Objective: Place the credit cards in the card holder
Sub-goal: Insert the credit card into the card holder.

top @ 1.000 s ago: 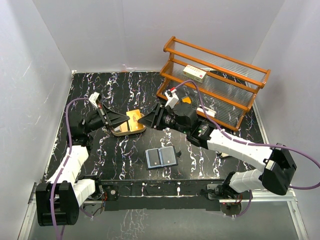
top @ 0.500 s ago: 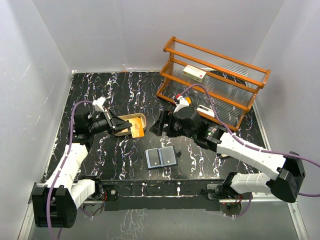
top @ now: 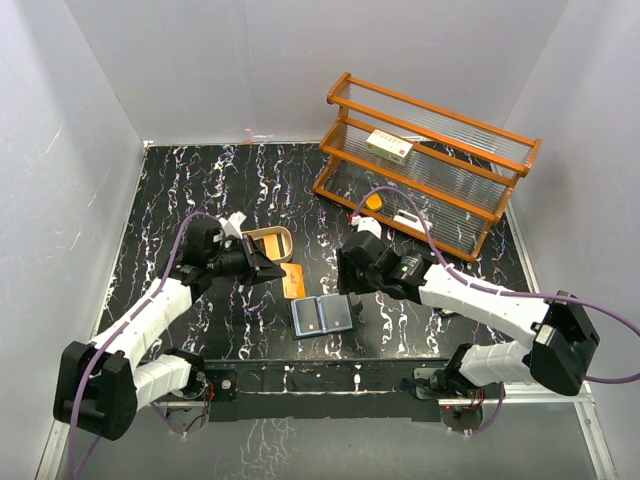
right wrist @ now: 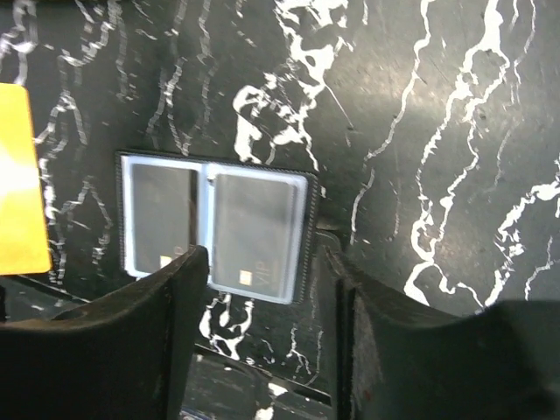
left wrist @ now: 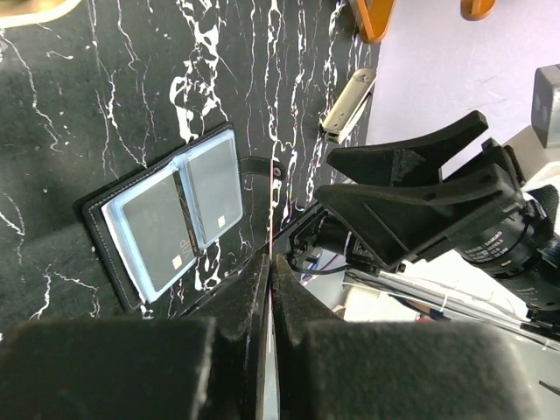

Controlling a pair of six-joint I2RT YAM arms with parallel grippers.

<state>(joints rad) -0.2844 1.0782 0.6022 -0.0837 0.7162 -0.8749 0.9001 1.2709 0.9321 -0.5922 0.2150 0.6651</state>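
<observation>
The card holder (top: pixel 323 315) lies open on the black marble table, a black wallet with a pale blue-grey inside. It holds two dark cards, seen in the right wrist view (right wrist: pixel 254 229). My left gripper (top: pixel 278 273) is shut on a tan-orange credit card (top: pixel 292 280), held just left of and above the wallet. In the left wrist view the card (left wrist: pixel 272 236) shows edge-on between the shut fingers, with the wallet (left wrist: pixel 171 214) below left. My right gripper (top: pixel 347 285) is open and empty over the wallet's right edge (right wrist: pixel 262 262). The orange card (right wrist: pixel 17 175) shows at left there.
A tan oval tray (top: pixel 268 240) sits behind the left gripper. A wooden rack (top: pixel 430 170) stands at the back right with a white-and-red box (top: pixel 389 146) on it. A small white stick-shaped object (left wrist: pixel 347 105) lies by the rack. White walls enclose the table.
My left gripper has carried the tan-orange card from the tray towards the wallet. My right gripper has swung down and nearer, to the wallet's right edge.
</observation>
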